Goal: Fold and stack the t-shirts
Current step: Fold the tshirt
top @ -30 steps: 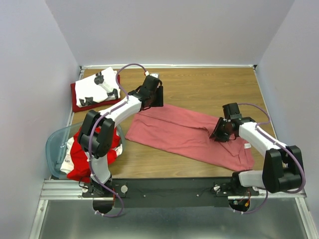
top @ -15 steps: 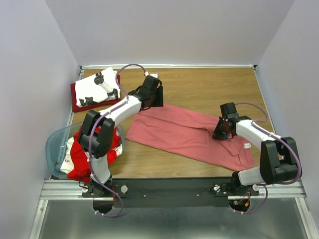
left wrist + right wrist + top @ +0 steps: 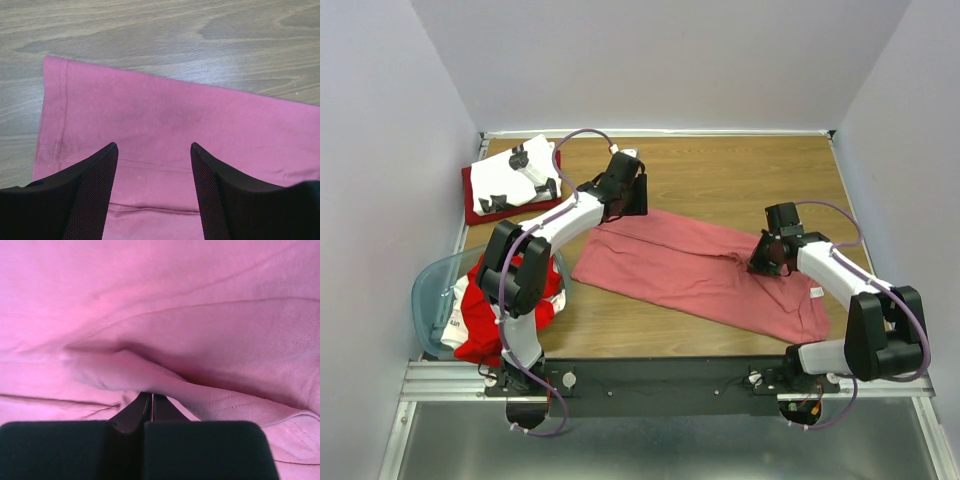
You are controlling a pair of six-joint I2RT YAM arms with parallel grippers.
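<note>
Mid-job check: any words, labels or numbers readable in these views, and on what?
Nothing can be read.
White tag on the pink shirt: too small to read.
Dark marks on the white cloth in the tub: blurred, unreadable.
Black prints on the white shirt: no legible letters.
Wrist views: no text.

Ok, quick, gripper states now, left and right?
Left gripper: open over the salmon-pink t-shirt, holding nothing.
Right gripper: closed on a fold of that t-shirt.
</note>
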